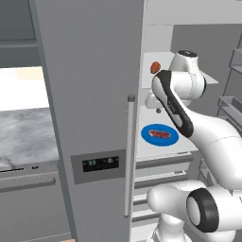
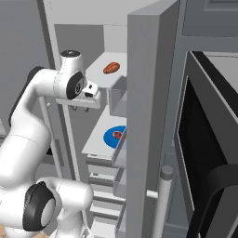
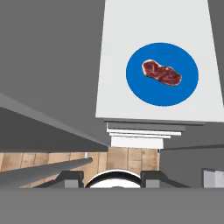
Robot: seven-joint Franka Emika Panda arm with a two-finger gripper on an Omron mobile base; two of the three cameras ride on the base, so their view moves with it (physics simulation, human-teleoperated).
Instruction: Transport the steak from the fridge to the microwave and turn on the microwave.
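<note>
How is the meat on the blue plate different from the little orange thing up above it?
The steak is dark red-brown and flat; the orange item is orange-brown and rounder. The steak lies on a blue plate; the orange item sits bare on the higher shelf. Both are inside the open fridge.

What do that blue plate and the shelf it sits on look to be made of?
The plate looks like glazed ceramic or plastic: flat, even bright blue with no pattern or shine, so I can't tell which. The shelf looks like matte white plastic or painted board: plain, opaque, with a thin grey front edge.
</note>
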